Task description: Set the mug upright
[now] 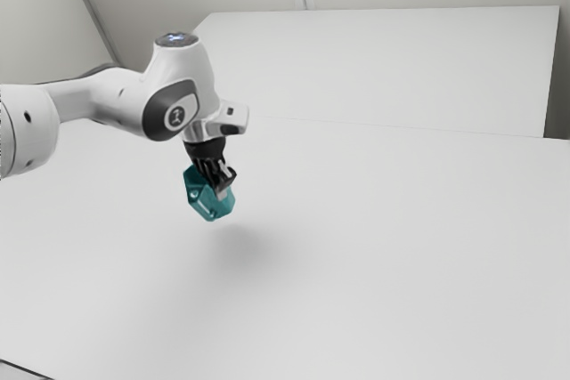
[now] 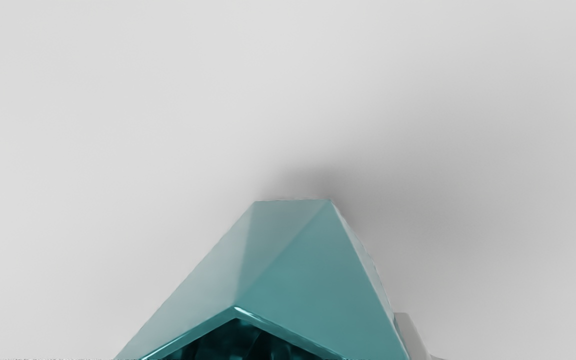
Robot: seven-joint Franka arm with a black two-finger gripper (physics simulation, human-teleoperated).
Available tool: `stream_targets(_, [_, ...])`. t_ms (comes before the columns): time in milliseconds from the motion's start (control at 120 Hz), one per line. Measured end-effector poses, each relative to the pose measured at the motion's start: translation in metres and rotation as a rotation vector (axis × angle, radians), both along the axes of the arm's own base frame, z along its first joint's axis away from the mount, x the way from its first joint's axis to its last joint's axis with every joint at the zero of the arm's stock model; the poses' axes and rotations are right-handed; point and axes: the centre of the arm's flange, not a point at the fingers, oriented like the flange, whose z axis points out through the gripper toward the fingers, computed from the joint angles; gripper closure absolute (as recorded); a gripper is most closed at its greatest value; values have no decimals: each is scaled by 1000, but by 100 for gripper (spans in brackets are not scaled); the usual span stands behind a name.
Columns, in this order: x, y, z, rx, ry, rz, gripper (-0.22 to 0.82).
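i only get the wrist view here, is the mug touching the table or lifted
Observer: Lifted. In the exterior view the mug hangs above the table, with bare tabletop between it and the soft shadow.
Operator: ok and is it level from the side
Observer: No, it looks tilted there, with a corner lowest rather than a flat base.
Operator: which side is the arm coming in from
Observer: The arm reaches in from the exterior view's left, and bends down to the gripper.
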Motion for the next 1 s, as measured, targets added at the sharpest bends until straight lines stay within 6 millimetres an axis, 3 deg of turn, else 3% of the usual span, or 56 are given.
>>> stream_targets(483, [8, -9, -44, 30, 49, -13, 79])
stream_targets(1000, [19, -4, -69, 30, 30, -31, 79])
